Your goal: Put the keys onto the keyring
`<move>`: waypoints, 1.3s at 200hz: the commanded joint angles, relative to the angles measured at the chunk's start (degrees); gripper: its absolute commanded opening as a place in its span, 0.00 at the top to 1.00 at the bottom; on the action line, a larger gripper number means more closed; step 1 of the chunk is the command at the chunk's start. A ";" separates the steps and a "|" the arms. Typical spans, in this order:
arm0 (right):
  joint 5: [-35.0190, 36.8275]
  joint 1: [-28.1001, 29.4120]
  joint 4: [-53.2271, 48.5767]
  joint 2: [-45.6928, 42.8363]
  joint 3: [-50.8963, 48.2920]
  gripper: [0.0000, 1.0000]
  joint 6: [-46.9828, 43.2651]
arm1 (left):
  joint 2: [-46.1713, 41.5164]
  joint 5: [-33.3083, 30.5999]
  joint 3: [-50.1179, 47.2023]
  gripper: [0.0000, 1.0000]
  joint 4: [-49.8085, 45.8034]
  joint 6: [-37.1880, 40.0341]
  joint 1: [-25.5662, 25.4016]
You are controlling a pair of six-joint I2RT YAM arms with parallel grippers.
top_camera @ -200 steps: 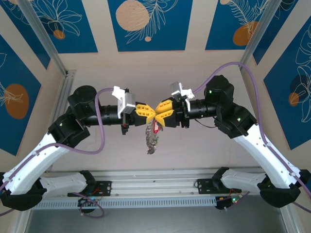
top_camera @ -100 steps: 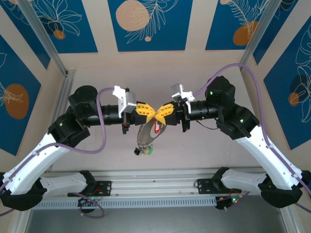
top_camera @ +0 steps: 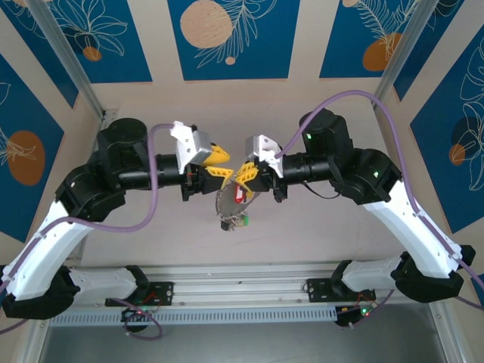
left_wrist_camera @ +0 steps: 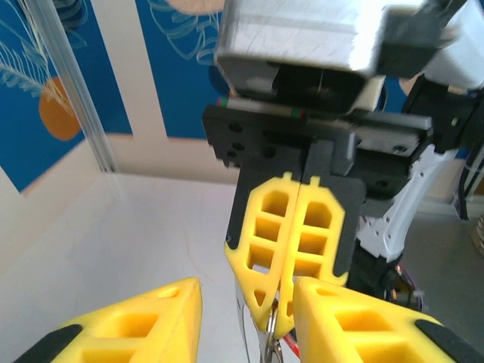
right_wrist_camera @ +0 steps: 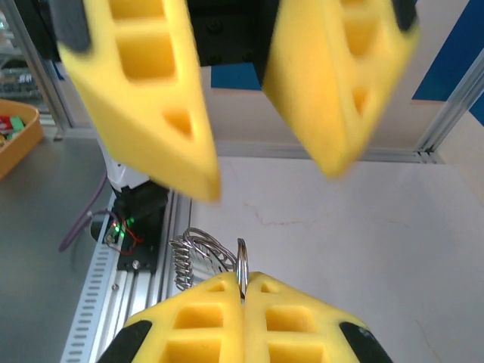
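Observation:
My right gripper is shut on the keyring, a thin grey loop that hangs below it above the table. Keys with green and black heads dangle at the loop's bottom, and a red key head sits just under the fingers. In the right wrist view the ring's edge stands pinched between my right gripper fingertips. My left gripper faces it from the left, open, with nothing in it. In the left wrist view the left gripper fingers straddle the shut right fingers.
The pale table surface lies below both arms. An aluminium rail with the arm bases runs along the near edge. Metal frame posts and blue patterned wall panels enclose the back and sides.
My left gripper has opened and let go of the keyring, which now hangs from the right gripper alone. My left gripper shifted slightly left and up, and the key bunch swung.

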 commanded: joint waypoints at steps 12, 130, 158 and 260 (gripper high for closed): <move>0.72 1.02 -5.03 1.97 5.08 1.00 -3.70 | 1.28 -0.73 1.41 0.64 -6.38 1.51 0.13; -0.64 1.20 -6.57 3.38 7.74 1.00 -3.92 | 3.11 -0.70 2.88 0.75 -10.71 3.20 0.14; -0.94 1.22 -6.30 3.45 7.65 1.00 -3.92 | 3.33 0.19 3.18 0.82 -10.49 3.23 0.14; -3.45 -1.28 -0.06 -2.14 -0.97 0.60 2.08 | -2.85 4.38 -6.06 1.00 4.10 -0.59 0.14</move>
